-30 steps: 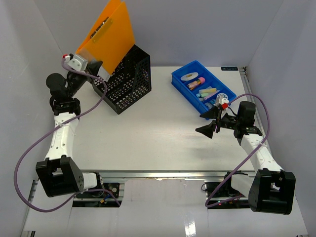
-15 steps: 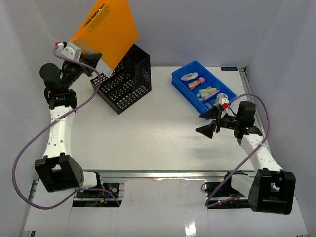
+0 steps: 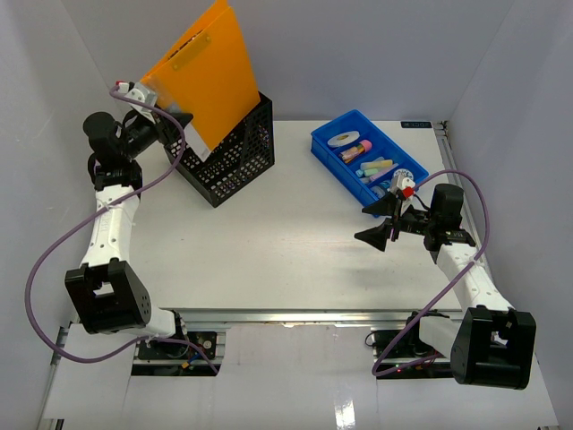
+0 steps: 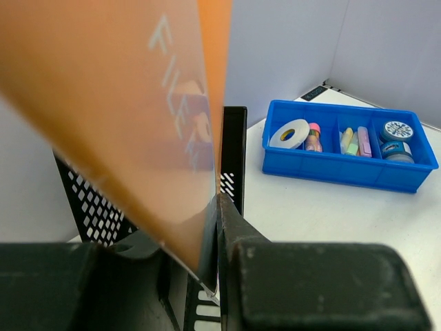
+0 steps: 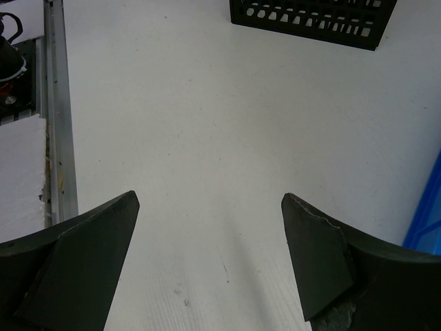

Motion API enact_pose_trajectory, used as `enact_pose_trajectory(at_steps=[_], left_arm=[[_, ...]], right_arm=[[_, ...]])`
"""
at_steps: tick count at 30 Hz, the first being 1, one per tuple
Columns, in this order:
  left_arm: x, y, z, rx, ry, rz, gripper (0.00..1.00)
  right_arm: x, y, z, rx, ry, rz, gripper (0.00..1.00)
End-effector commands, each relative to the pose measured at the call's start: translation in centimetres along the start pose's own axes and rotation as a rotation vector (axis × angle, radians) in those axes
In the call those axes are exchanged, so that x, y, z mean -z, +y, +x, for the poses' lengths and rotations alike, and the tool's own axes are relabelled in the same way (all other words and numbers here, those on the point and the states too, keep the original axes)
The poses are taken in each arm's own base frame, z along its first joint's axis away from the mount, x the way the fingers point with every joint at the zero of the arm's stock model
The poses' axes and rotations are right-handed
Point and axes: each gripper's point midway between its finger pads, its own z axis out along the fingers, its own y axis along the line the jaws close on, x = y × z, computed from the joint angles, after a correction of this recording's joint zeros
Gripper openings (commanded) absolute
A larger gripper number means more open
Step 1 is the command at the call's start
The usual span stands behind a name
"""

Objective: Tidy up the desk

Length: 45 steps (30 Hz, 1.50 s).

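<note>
While the orange folder was held tilted over the black mesh file holder at the far left corner of the surface, the left fingers were seen clamped tight on its lower edge, right by the holder's open top. Whether that edge was inside the mesh could not be told. Over on the other side, the right fingers were spread wide apart, nothing gripped, and were held above bare white surface just beside the blue tray. That tray was set at an angle toward the far right corner, with a tape roll, pastel sticks and a round blue tin sorted into its compartments. The surface itself was laid out flat ahead of both arm bases, with an aluminium rail run along its near edge.
</note>
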Motion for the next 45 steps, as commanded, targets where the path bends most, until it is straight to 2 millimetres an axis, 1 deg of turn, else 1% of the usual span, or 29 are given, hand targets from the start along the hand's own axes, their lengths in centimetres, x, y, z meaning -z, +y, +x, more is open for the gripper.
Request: enact_pose_trajectory(at_steps=[1,7,14,16,18,20,25,30,34,39,40,42,43,45], left_arm=[[0.2,0.2,0.5,-0.026,0.001,0.013,0.00],[0.3,0.9,4.0,-0.003,0.058,-0.014,0.00],[0.0,1.5,5.9,0.012,0.084,-0.012,0.00],[-0.3,1.9,6.9,0.016,0.100,-0.011,0.00],[-0.4,2.1,7.5,0.019,0.110,-0.006,0.00],[-0.6,2.2,8.7,0.027,0.122,0.009,0.00],[-1.1,2.6,10.6,0.044,0.138,0.034,0.00],[-1.5,2.9,11.9,0.055,0.145,0.044,0.00],[-1.8,3.1,12.4,0.053,0.147,0.037,0.00],[-1.5,2.6,13.3,0.041,0.161,0.031,0.00],[-1.3,2.3,13.6,0.043,0.164,0.031,0.02],[-1.1,1.8,14.4,0.051,0.175,0.026,0.10],[-1.0,1.6,14.6,0.054,0.179,0.020,0.16],[-0.9,1.4,14.6,0.056,0.183,-0.006,0.37]], right_arm=[[0.2,0.2,-0.7,0.036,-0.015,-0.016,0.91],[0.2,0.2,-0.7,0.034,-0.015,-0.017,0.91],[0.2,0.2,-0.7,0.034,-0.015,-0.018,0.91],[0.2,0.2,-0.7,0.034,-0.015,-0.017,0.91],[0.2,0.2,-0.7,0.035,-0.015,-0.016,0.91],[0.2,0.2,-0.6,0.034,-0.014,-0.016,0.91],[0.2,0.1,-0.5,0.029,-0.011,-0.013,0.91],[0.1,-0.1,-0.3,0.023,-0.008,-0.013,0.91],[0.1,-0.2,-0.1,0.016,-0.005,-0.013,0.91],[0.1,-0.2,0.0,0.015,-0.003,-0.012,0.91],[0.1,-0.2,0.0,0.014,-0.003,-0.013,0.91],[0.1,-0.2,0.0,0.014,-0.003,-0.014,0.91],[0.1,-0.2,0.0,0.014,-0.004,-0.014,0.91],[0.1,-0.2,0.0,0.016,-0.003,-0.013,0.91]])
